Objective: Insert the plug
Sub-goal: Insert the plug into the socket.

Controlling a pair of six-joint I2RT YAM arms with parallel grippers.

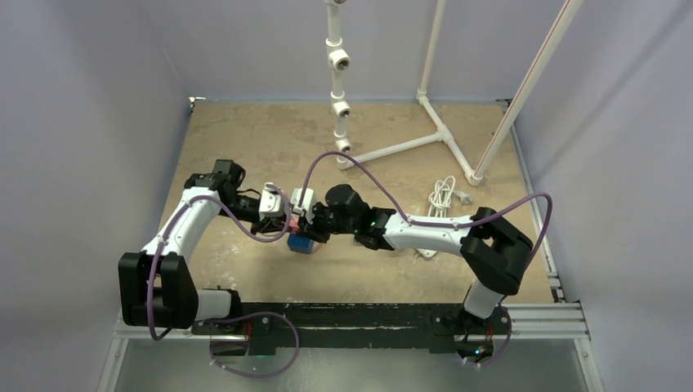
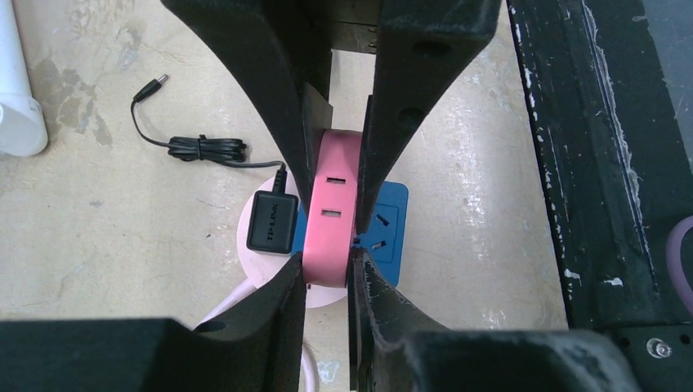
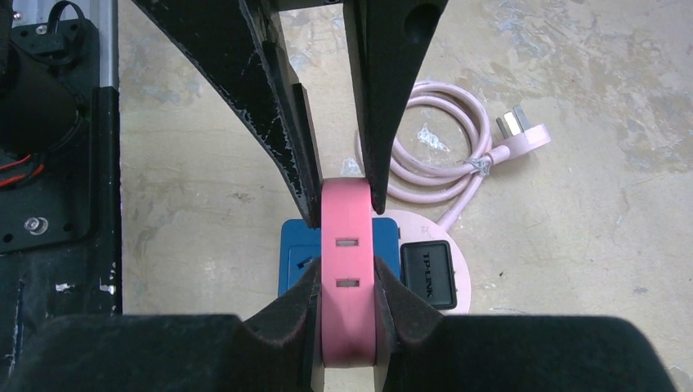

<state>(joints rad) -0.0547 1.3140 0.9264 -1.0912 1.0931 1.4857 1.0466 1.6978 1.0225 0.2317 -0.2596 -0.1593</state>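
A pink plug with two slots sits between both grippers, above a power cube with a blue socket face (image 2: 391,214) and a pale pink round face (image 3: 458,253); it shows in the top view (image 1: 301,242) too. A black TP-LINK adapter plug (image 2: 272,222) sits flat against the pale pink face, also in the right wrist view (image 3: 426,273). My left gripper (image 2: 327,273) is shut on the pink plug from one end. My right gripper (image 3: 347,294) is shut on the same plug from the other end. In the top view both grippers (image 1: 282,216) (image 1: 317,220) meet over the cube.
The adapter's thin black cable with a barrel tip (image 2: 151,86) lies on the table. The cube's pink cord and three-pin plug (image 3: 523,132) lie coiled beside it. A white cord bundle (image 1: 443,196) and a white pipe frame (image 1: 392,149) stand farther back. A black rail (image 2: 588,163) runs along the near edge.
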